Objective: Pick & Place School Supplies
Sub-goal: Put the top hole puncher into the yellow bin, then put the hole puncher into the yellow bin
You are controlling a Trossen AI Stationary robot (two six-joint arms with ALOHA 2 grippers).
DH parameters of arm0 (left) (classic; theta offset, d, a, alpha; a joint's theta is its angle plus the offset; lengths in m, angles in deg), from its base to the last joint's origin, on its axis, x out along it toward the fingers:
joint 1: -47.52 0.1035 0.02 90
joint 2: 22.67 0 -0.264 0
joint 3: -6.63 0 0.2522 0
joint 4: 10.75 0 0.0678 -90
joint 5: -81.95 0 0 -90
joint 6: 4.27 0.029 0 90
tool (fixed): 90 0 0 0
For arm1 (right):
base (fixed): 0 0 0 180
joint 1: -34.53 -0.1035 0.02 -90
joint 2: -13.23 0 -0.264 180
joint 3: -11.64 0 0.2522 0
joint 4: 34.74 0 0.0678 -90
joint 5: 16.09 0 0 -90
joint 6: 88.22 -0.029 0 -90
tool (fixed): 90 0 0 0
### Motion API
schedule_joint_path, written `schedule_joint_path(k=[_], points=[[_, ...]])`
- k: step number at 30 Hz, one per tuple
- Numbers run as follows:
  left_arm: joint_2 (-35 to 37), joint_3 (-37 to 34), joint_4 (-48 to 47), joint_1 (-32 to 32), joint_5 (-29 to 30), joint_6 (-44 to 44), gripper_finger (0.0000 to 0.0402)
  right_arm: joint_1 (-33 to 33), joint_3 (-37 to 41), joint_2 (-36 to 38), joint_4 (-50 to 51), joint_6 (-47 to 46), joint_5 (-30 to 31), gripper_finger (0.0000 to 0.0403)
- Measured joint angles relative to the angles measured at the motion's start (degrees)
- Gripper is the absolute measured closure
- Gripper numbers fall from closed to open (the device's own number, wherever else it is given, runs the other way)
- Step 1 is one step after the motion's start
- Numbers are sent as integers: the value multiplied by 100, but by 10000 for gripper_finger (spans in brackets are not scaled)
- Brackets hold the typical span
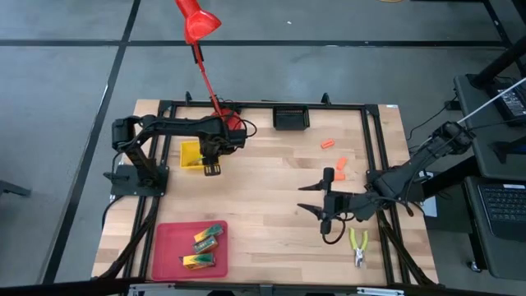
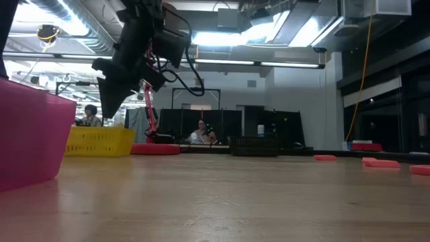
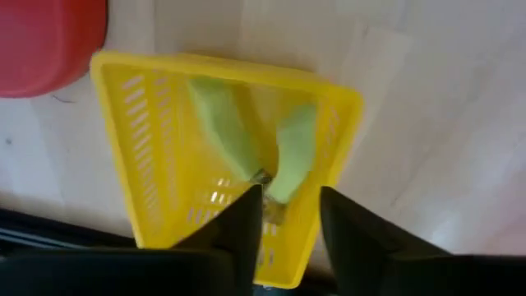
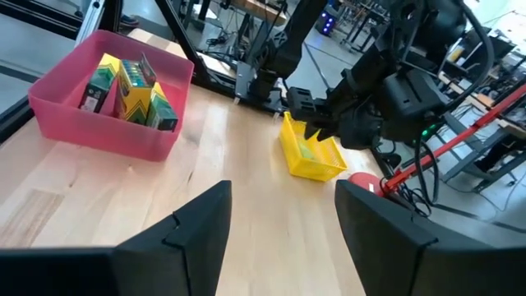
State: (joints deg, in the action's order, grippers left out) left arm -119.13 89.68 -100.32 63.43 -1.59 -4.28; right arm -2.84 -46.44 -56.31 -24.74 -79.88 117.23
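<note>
A hand tool with yellow-green handles (image 3: pixel 246 140) lies in the yellow tray (image 3: pixel 140 173), handles spread, metal head toward my left gripper (image 3: pixel 288 201). That gripper (image 1: pixel 212 169) hangs over the tray's near-right corner, pointing down and open, a finger on either side of the tool's head, with no touch that I can see. My right gripper (image 1: pixel 306 197) hovers open over the table's right half, holding nothing. A second tool with yellow-green handles (image 1: pixel 358 247) lies flat by the near right edge. Three orange pieces (image 1: pixel 327 144) (image 1: pixel 340 168) lie at the far right. Green-and-yellow boxes (image 1: pixel 205 242) sit in the red tray (image 1: pixel 168 238).
A black tray (image 1: pixel 290 117) stands at the far edge. The red desk lamp's base (image 1: pixel 233 122) sits just behind the yellow tray, with its arm reaching past the far edge. The wooden middle of the table (image 1: pixel 263 197) is bare. People sit in the room beyond.
</note>
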Motion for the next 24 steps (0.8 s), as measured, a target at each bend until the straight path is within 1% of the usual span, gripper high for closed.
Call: schedule_joint_path(k=[3, 6, 10, 13, 16, 18, 20, 22, 24], points=[[2, 0, -2, 2, 123, -7, 234, -88, 0, 0, 6, 0, 155, 187], [71, -2, 2, 2, 356, -8, 203, -170, 0, 0, 29, 0, 315, 193], [387, -2, 158, -4, 699, -44, 185, -237, 0, 0, 282, -144, 647, 201], [881, -4, 570, -105, 728, -194, 184, -220, 0, 0, 825, -616, 768, 205], [1544, -16, 1486, -414, 419, -281, 189, -113, 14, 0, 1477, -1398, 642, 209], [2031, -131, 2436, -750, 178, -263, 193, -6, 131, 0, 1896, -2110, 529, 211], [2431, -315, 3417, -1155, 94, -168, 197, 131, 300, -2, 2438, -3044, 271, 213], [2722, -535, 4162, -1579, 302, 13, 200, 339, 455, -2, 3009, -4110, -278, 215], [2868, -713, 4532, -1947, 806, 140, 203, 486, 577, -2, 3487, -5025, -878, 217]])
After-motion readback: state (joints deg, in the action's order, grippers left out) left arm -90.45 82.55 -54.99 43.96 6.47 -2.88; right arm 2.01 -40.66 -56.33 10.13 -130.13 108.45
